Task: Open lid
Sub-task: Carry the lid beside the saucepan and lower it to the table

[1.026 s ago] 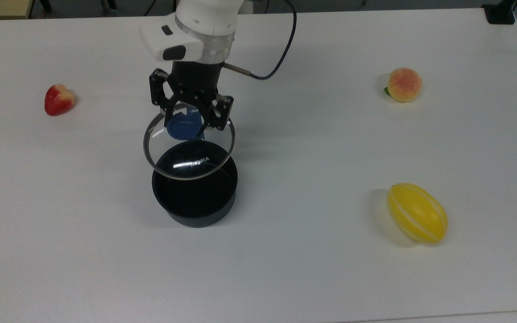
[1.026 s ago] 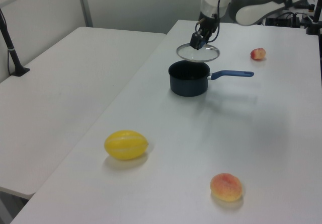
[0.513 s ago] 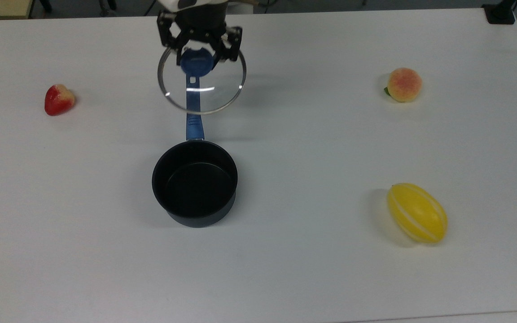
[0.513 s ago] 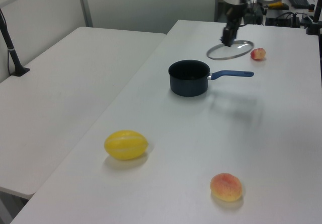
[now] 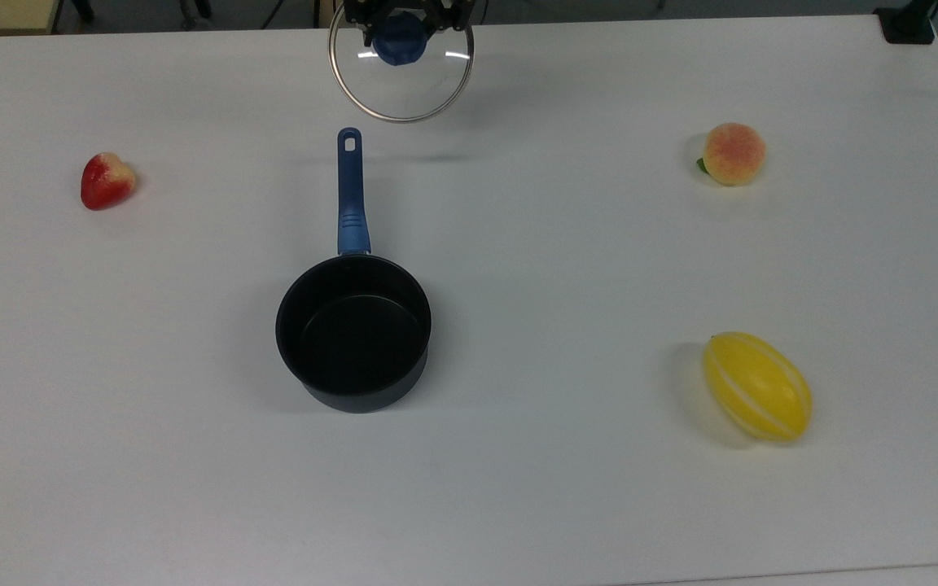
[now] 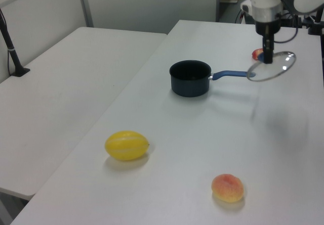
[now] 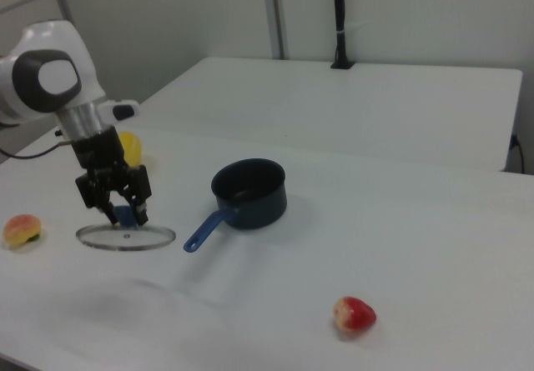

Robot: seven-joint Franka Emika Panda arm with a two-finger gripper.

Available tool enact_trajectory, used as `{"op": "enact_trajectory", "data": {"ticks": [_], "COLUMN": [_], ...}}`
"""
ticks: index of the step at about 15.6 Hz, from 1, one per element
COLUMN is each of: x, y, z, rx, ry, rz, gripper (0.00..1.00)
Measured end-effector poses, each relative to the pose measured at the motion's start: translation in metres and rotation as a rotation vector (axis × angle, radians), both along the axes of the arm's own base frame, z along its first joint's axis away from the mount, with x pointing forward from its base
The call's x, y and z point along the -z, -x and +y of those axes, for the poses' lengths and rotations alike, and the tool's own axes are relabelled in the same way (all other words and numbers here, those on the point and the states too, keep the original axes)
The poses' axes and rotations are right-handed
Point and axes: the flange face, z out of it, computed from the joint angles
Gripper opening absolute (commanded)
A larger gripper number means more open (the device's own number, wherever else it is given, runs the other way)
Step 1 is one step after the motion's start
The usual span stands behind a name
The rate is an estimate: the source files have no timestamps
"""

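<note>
Lid (image 5: 401, 77) in top view now hangs at the table's (image 5: 567, 488) far edge, past the tip of the saucepan's (image 5: 352, 332) blue handle, gripper (image 5: 401, 20) clenched on its blue knob (image 5: 398, 38); a second ago it was over the pot, so it has been carried clear. Left view: lid (image 6: 271, 67) in the air beyond the handle end, by the strawberry (image 6: 257, 54). Right view: lid (image 7: 125, 237) level, high over the table, shadow apart below. Pot open; likely only set-down remains.
</note>
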Motion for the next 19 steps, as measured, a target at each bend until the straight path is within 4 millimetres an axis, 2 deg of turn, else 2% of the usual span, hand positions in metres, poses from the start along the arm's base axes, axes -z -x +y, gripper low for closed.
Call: {"op": "enact_trajectory", "data": {"ticks": [5,11,14,19], "x": [0.049,0.098,0.116,0.13], "y": [0.023,0.033,0.028,0.01], "z": [0.008,0.012,0.006,-0.006], "rx": [-0.046,-0.098,-0.102,-0.088], "ry": [0.018,-0.015,-0.05,-0.092], "rz": [0.095,0.034,-0.038,-0.13], "gripper": [0.06,0.06,0.06,0.06]}}
